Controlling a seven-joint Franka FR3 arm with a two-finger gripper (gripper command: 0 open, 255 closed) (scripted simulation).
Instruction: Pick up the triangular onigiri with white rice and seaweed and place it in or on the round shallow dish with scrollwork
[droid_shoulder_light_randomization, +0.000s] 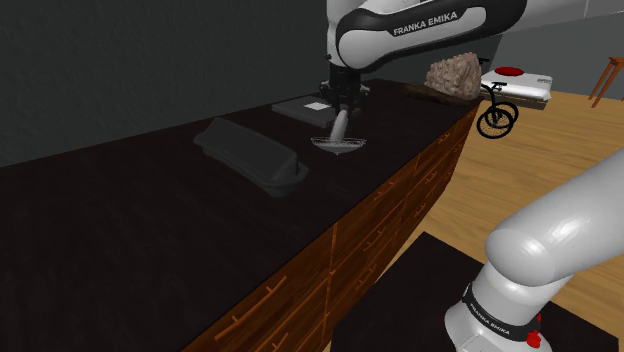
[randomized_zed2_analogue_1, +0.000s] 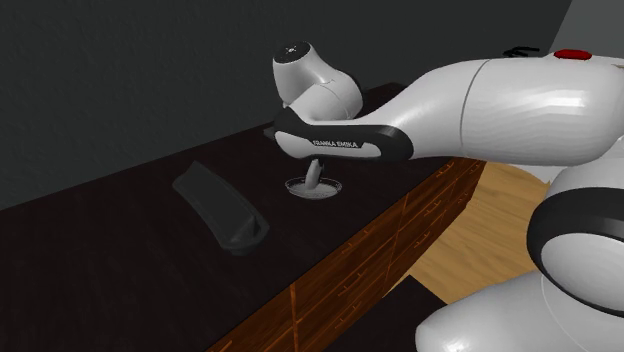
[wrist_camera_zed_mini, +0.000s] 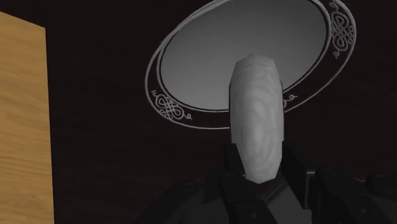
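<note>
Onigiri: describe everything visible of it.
The onigiri is drawn mottled pale grey, a rounded slab seen edge-on in the wrist view. The black gripper clasps one end; the other points down over the round scrollwork-rimmed dish on the dark counter. Whether it touches the dish is unclear.

Glossy white robot arm, rounded segments.
Dark joint bands lettered "FRANKA EMIKA" in white; all-black gripper at tip.

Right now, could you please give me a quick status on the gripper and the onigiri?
Gripper shut on pale grey onigiri. Onigiri low over the scrollwork dish, contact unclear. Black elongated object on counter, apart from dish.
</note>
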